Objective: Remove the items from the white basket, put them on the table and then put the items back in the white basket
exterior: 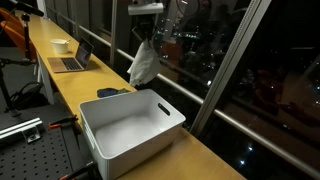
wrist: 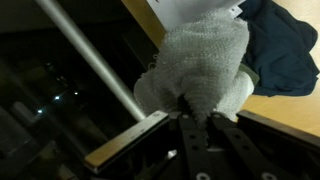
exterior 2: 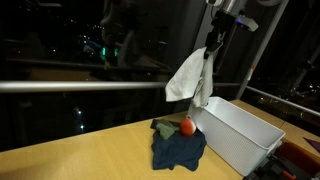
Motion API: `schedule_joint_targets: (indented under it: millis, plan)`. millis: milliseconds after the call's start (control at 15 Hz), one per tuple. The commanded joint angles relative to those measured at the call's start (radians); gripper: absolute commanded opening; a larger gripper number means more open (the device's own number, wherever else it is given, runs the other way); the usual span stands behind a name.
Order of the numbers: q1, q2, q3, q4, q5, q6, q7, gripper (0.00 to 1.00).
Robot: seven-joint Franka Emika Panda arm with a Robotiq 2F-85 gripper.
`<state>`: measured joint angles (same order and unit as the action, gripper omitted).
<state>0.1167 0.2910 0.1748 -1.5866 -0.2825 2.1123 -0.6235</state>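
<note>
Currently your jaws are clamped on the top fold of the white knitted cloth (wrist: pixel 200 60), so it hangs limp above the long yellowish wooden bench (exterior: pixel 205 155), likely to go into the white basket. In an exterior view the large white rectangular plastic basket (exterior: pixel 140 145) looks empty; in an exterior view the dark navy cloth (exterior 2: pixel 178 150) lies heaped beside it, a small reddish piece (exterior 2: pixel 187 126) on top. The wrist view shows the pinch itself.

a: what's behind it all?
b: tall dark windows (exterior: pixel 265 90), night outside, scattered city lights (exterior 2: pixel 95 45).
a: furniture?
b: 1 long wooden counter (exterior: pixel 105 78), an open laptop (exterior: pixel 72 60) on it.
</note>
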Motion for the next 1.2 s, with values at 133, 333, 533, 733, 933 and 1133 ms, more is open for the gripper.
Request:
schedule_joint_targets:
  millis: [133,333,533,733,933,1133]
  plan:
    - [-0.121,-0.232,-0.086,-0.158,0.109,0.015,-0.060,0.02]
    - [-0.181,-0.283,-0.160,-0.281,0.162,0.050,-0.121,0.02]
    - [-0.216,-0.281,-0.216,-0.401,0.204,0.106,-0.173,0.02]
    - [-0.221,-0.266,-0.234,-0.480,0.228,0.153,-0.187,0.02]
    - [-0.212,-0.244,-0.228,-0.522,0.225,0.185,-0.170,0.18]
    - [-0.200,-0.249,-0.221,-0.549,0.208,0.190,-0.157,0.49]
